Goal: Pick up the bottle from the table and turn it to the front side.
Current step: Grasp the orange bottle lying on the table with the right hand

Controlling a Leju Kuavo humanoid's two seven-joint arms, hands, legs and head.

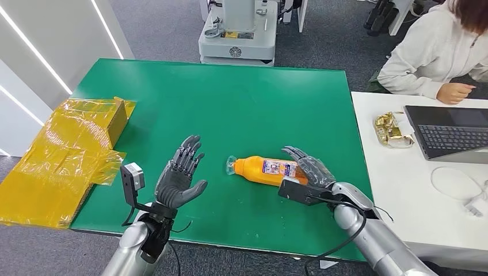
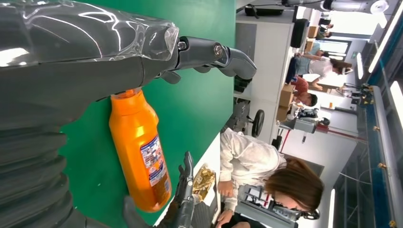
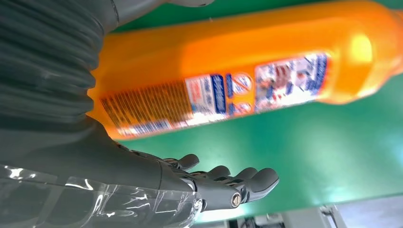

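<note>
Reaching: the step in hand looks like the grasp, judged from how the hands flank the bottle.
Table [image 1: 230, 103]: a green top bearing the bottle near its front edge, with yellow wrapped packing off its left side.
Bottle [image 1: 269, 170]: orange, lying on its side between the two hands, cap end toward the left hand, label strip facing up and away from the robot.
Right hand [image 1: 308, 167]: holding nothing, fingers spread, close beside the bottle's base end; whether it touches I cannot tell.
Left hand [image 1: 181, 175]: empty and spread, palm turned toward the bottle, well apart from the cap.
Doing it well: wrap the right hand around the body rather than the base, since the smooth round side may roll, and lift before turning.
</note>
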